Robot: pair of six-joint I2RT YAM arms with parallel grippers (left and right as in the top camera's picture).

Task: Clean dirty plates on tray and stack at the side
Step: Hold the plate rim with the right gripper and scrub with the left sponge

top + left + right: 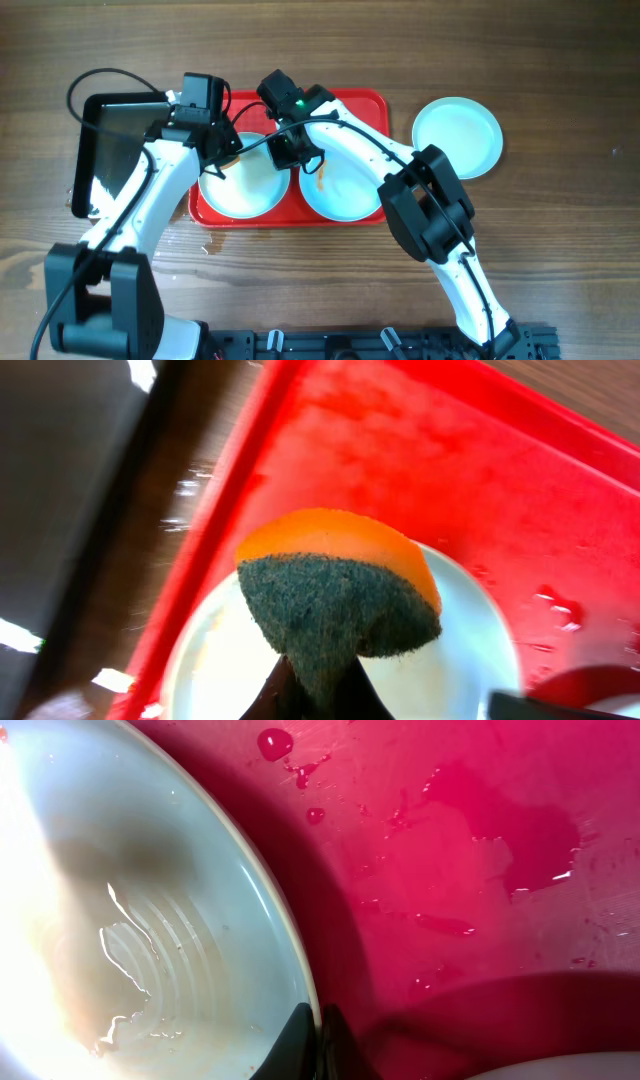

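At the upper left of the overhead frame a black tray (pixel 118 125) lies on the wooden table (pixel 560 250), its right edge near the red tray (pixel 355 105). The left gripper (pixel 222 158) is clenched on an orange sponge (pixel 340 610), whose dark green scouring face is over the left plate (pixel 245 190). This plate sits close against the red tray's left rim. The right gripper (pixel 290 150) is pinched shut on the left plate's right rim, in the narrow gap before the second plate (pixel 345 195). Both plates fill the tray's lower half. The strip above them is bare, with water drops (pixel 275 742). The third plate (pixel 457 137) rests off the tray, just beside its upper right corner, with open wood to its right.
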